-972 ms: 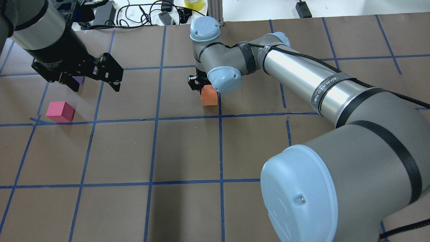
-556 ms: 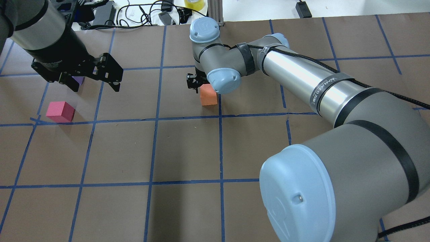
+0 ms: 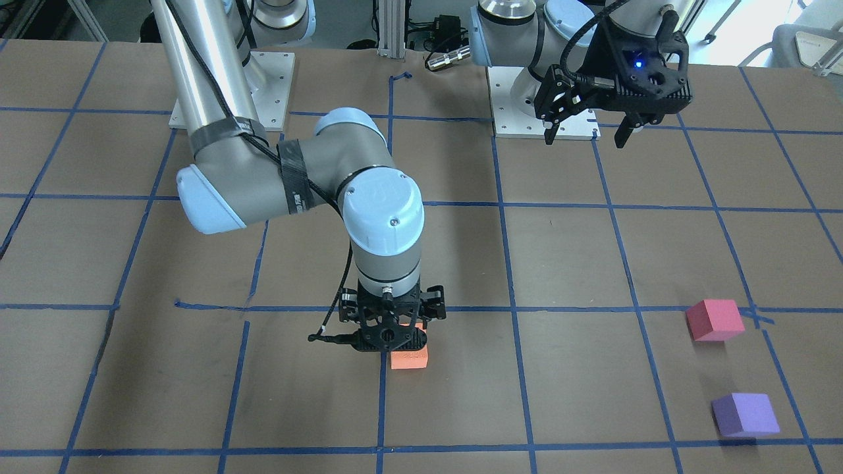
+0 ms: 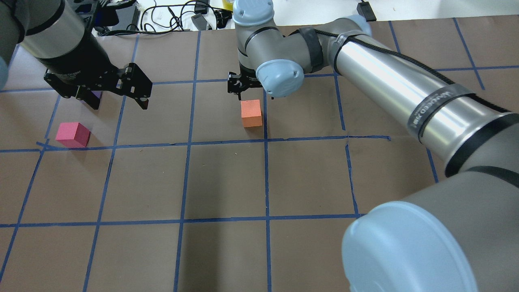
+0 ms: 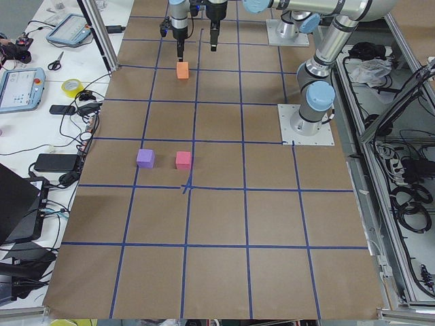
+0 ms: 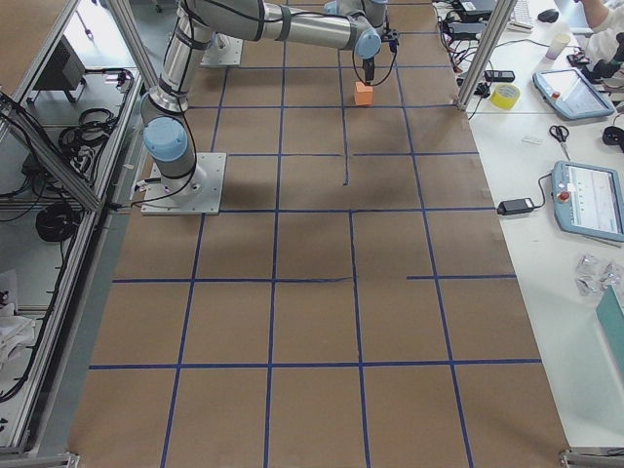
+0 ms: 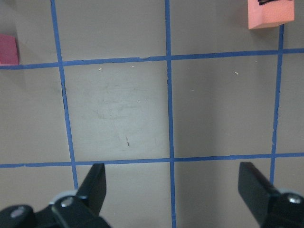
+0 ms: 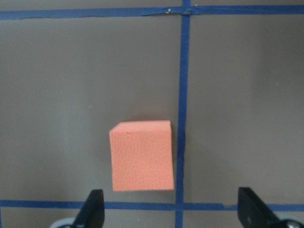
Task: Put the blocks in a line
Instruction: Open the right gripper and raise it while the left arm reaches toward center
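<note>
Over the brown gridded table (image 4: 223, 182), lifting the wide-open right gripper (image 3: 394, 342) up away from the orange block (image 4: 251, 113), parking the equally gaping left gripper (image 3: 585, 131) high with pink block (image 4: 73, 135) and purple block (image 3: 745, 415) well off below it, having just let go of the orange cube.

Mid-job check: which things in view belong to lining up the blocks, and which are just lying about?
Job: orange block, pinkish-red block, purple block; right gripper open above the orange block; left gripper open.

Lying about, off the table's edge: yellow tape roll, scissors, teach pendant, cables.
</note>
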Controlling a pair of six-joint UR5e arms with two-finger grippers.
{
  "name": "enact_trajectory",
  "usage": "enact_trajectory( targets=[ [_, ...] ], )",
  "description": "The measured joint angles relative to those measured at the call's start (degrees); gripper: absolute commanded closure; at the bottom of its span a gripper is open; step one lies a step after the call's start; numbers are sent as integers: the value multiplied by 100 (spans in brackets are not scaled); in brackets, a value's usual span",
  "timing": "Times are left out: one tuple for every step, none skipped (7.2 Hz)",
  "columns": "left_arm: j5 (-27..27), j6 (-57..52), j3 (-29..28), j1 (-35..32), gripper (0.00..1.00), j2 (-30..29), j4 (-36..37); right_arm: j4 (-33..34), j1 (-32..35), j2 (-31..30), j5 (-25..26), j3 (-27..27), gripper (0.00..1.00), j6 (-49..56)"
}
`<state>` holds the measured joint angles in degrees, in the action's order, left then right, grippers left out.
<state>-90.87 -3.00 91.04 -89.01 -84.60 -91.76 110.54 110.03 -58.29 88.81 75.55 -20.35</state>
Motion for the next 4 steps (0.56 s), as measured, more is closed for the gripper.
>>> enact_trajectory(
  targets=[
    [8,-43,-39,-4,0,-47,13,-598,-188,-457,19,40,0,45],
    [9,-170,-68,-8,0,-132,106,-1117,-410,-901,20,118,0,189],
    [45,-298,-66,-15,0,-311,336,-1431,-638,-1332,34,283,0,526],
    [249,-293,-33,-57,0,-558,559,-1570,-855,-1751,59,562,0,871]
  ],
)
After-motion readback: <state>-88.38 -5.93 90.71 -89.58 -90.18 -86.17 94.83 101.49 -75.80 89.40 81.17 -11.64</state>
